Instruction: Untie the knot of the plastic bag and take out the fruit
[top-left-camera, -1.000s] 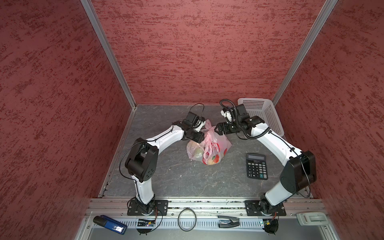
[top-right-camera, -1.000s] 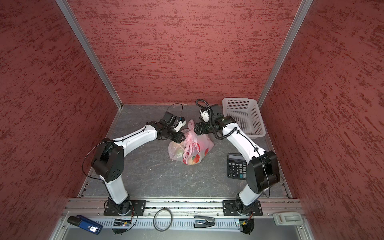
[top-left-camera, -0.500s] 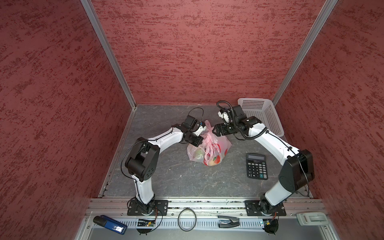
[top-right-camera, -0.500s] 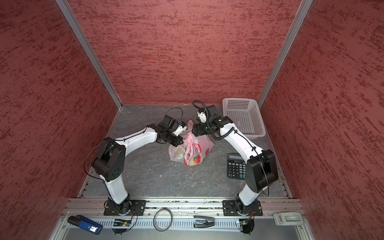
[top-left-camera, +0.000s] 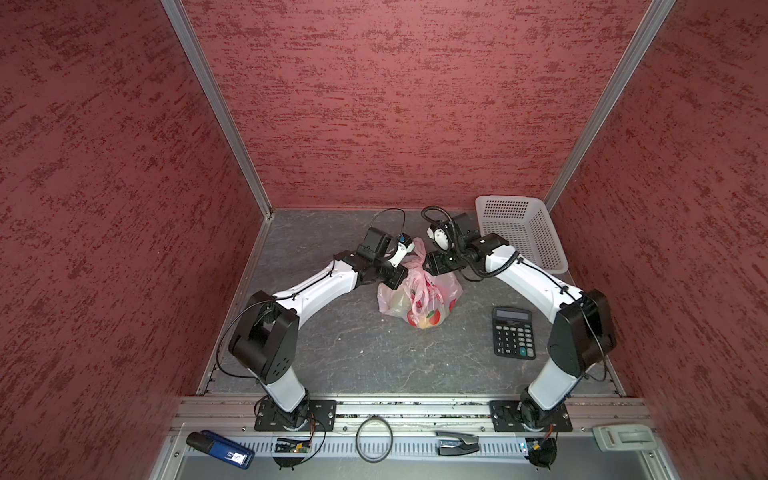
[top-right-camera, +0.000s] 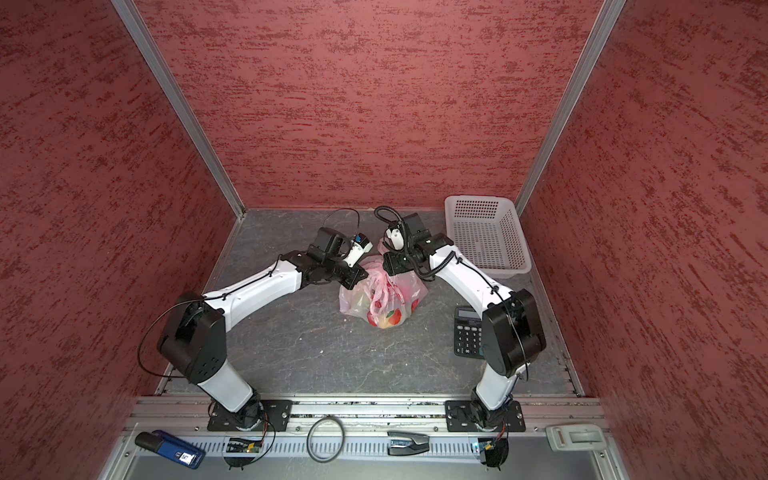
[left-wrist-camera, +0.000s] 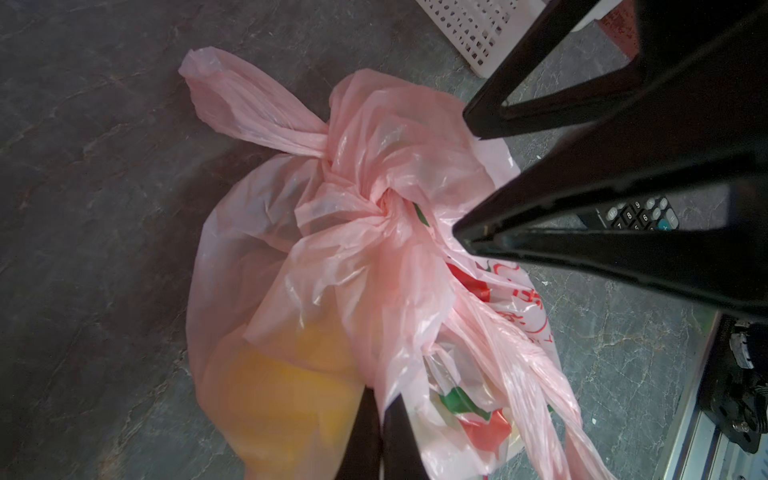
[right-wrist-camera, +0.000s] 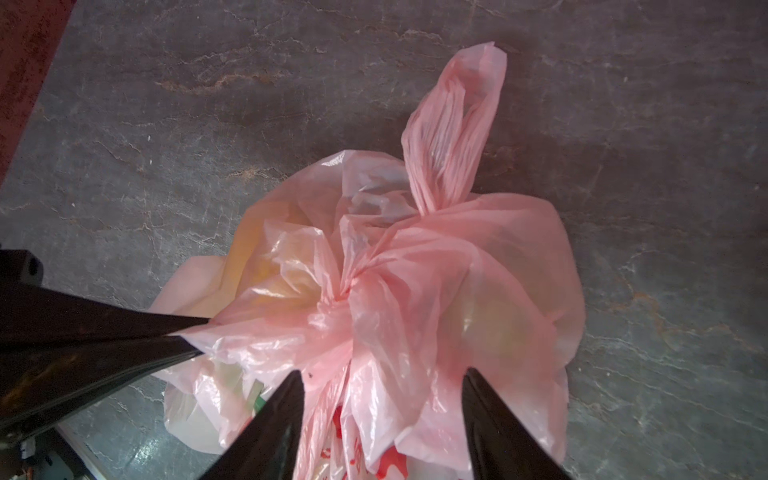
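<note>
so this is the very first step, the untying. the thin translucent pale pink plastic bag (top-left-camera: 419, 291) with red print sits about mid-way on the grey stone-look desk (top-left-camera: 332, 340). it's full, and the small bunched knot (left-wrist-camera: 386, 203) of twisted pink handle straps on top is tied tight. none of the glossy toy fruit (left-wrist-camera: 291, 374) is out. you just see yellow and red lumps through the film.

left tool (left-wrist-camera: 380, 395) has its black fingers squeezed together on a fold of the bag's film, a little way off the knot, not on the knot itself. right tool (right-wrist-camera: 382, 374) is the opposite: fingers spread apart, straddling a bunch of plastic just beside the knot. the knot sits just past its tips, near but not touched. one loose strap loop pokes out toward the back wall and neither tool has it.

my read on the next move: the right tool has to close on plastic right up against the knot, then tease it loose while the left one pins the bag. the film looks thin and slippery, so a grab too far out probably just cinches it tighter.

the white perforated plastic basket (top-left-camera: 511, 200) is in the far right corner and the black calculator (top-left-camera: 513, 332) is by the right arm, both well apart from the bag.
</note>
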